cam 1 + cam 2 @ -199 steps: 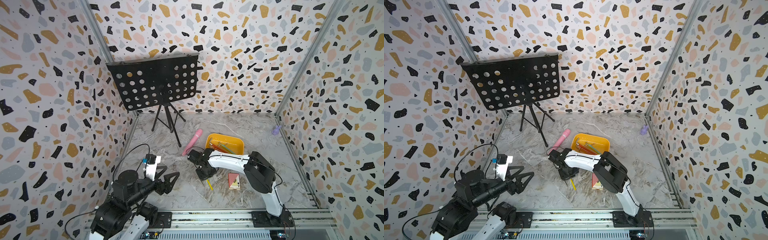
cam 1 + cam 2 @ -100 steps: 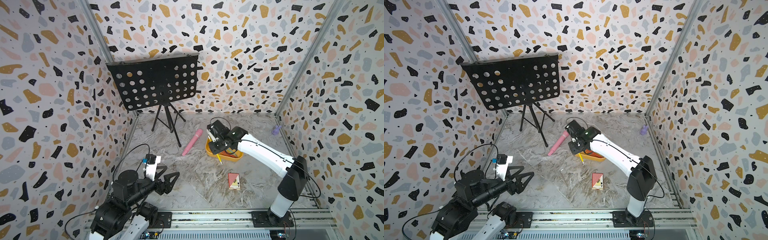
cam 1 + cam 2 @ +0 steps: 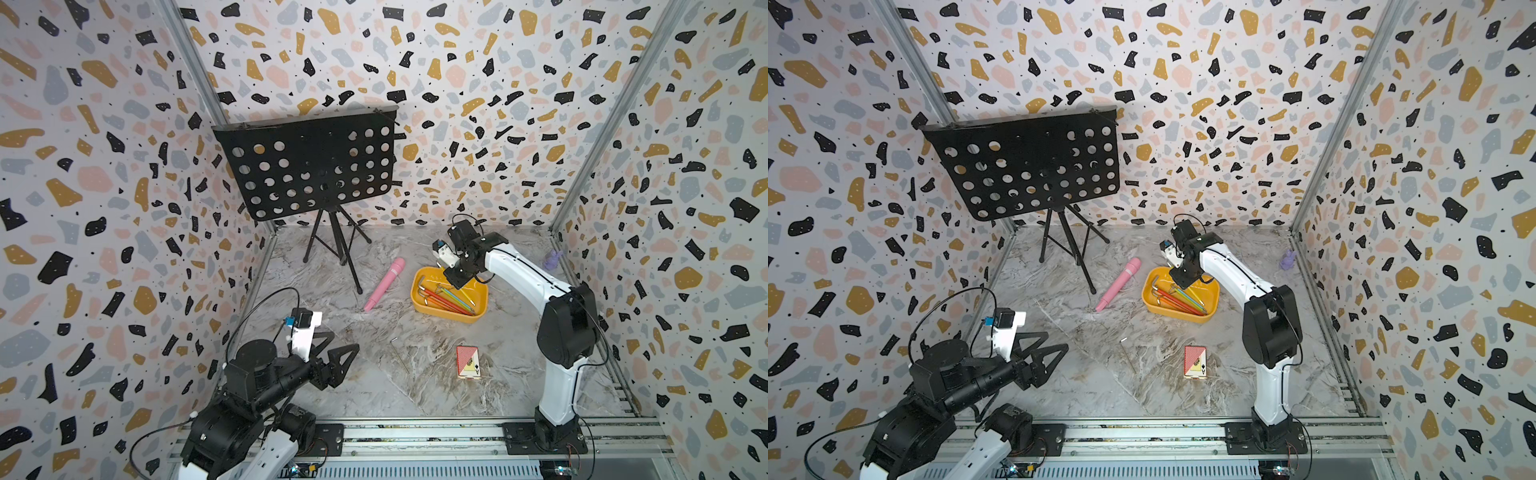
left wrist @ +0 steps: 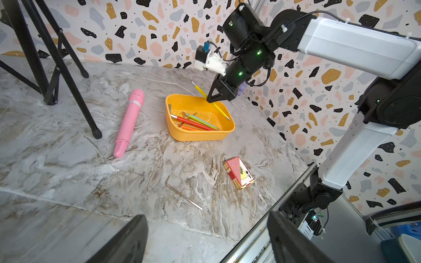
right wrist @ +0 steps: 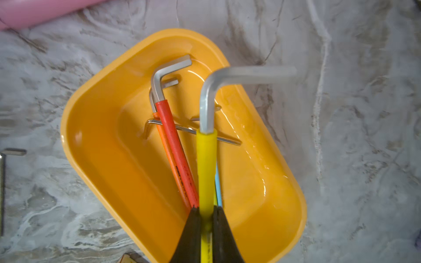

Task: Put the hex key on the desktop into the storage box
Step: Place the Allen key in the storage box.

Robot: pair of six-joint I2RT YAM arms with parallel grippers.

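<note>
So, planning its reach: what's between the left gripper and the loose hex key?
Only bare desktop separates the left gripper from the loose hex key, seen in both top views.

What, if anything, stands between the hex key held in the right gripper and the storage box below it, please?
Nothing visible does. The right gripper holds the yellow-sleeved hex key over the open-topped storage box. The coloured hex keys lying inside leave bare floor beside them.

Bright, even light, soft shadows. Glare streaks the storage box [image 5: 95, 159]; the yellow hex key [image 5: 206, 159] blurs at its bend; edges bow in both top views.
</note>
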